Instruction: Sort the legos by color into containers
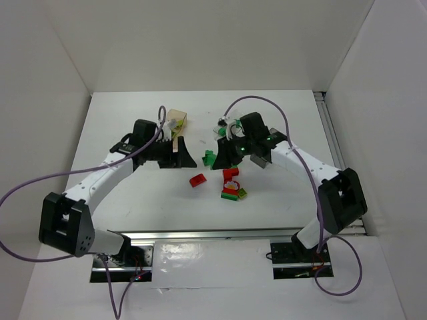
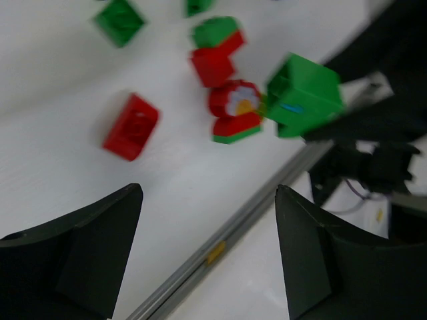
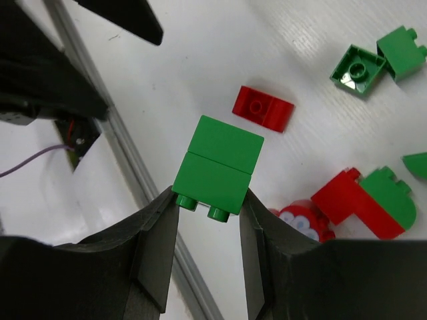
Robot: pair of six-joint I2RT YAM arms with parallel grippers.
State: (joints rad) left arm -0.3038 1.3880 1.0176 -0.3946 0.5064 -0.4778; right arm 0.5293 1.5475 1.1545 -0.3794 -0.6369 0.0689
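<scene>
Right gripper (image 3: 210, 200): nearest your right wrist lens, low in the frame. Its two black fingers (image 3: 153, 247) are pinched on the lower half of a green brick (image 3: 220, 163), which sticks up at frame centre, off the table (image 3: 200, 53).
Green brick: it looks like two blocks stacked, studs toward the bottom of the frame. I judge it light, rigid and slick-sided, so grip flat opposite faces squarely or the seam may part.
Loose pieces: a red brick (image 3: 262, 108) lies above centre and the loose green bricks (image 3: 370, 63) upper right. A red-and-green heap (image 3: 363, 203) sits lower right, partly hidden behind one finger.
Left gripper (image 2: 200, 257): in your left wrist view, its fingers sit in the bottom corners, spread wide with nothing between them.
Blur: that whole view is smeared. You see the red brick left of centre and the held green brick upper right, both soft-edged.
Amber tub (image 1: 177, 123): in the top view, above centre, just beyond the left gripper. Something pale lies inside, too small to name.
Clear tub (image 1: 221, 127): probably the pale shape at the right wrist, mostly covered by the arm.
Grey tub: you cannot make one out.
</scene>
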